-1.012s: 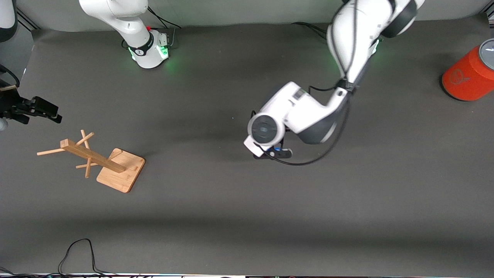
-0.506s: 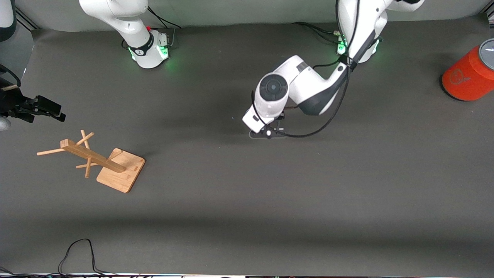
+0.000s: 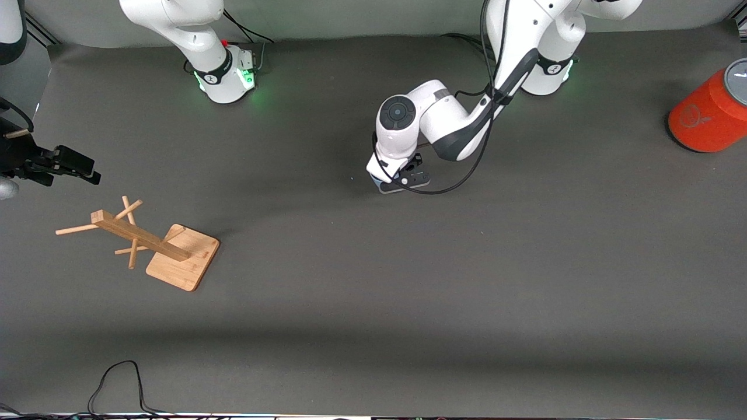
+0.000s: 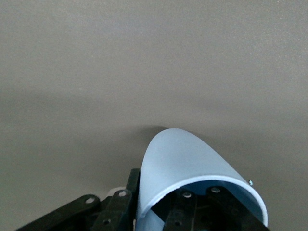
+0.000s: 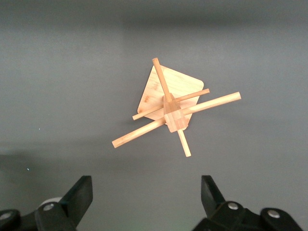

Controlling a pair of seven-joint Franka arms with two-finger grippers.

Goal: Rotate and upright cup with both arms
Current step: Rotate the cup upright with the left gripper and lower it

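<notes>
The small light-blue, matte, handleless tapered cup [image 4: 185, 166] is upright, with its long axis pointing away from the left wrist camera: its open mouth is facing that camera and its closed end is pointing down toward the dark grey table mat [image 3: 373, 303]. Its smooth, unmarked wall is showing no writing. The black two-finger left gripper [image 4: 159, 209] is gripping the cup's rim, one finger [image 4: 113, 209] lying against the outside of the wall and the other finger [image 4: 192, 207] sitting inside the mouth. In the front view this gripper [image 3: 402, 178] is sitting low over the middle of the mat, the cup almost hidden beneath the white wrist.

The black right gripper [image 5: 147, 197] is waiting over the wooden peg rack [image 3: 152, 242] toward the right arm's end of the table, its fingers spread wide and holding nothing.

A large orange cylinder with a grey top [image 3: 709, 114] is standing at the left arm's end; its faint logo is unreadable.
</notes>
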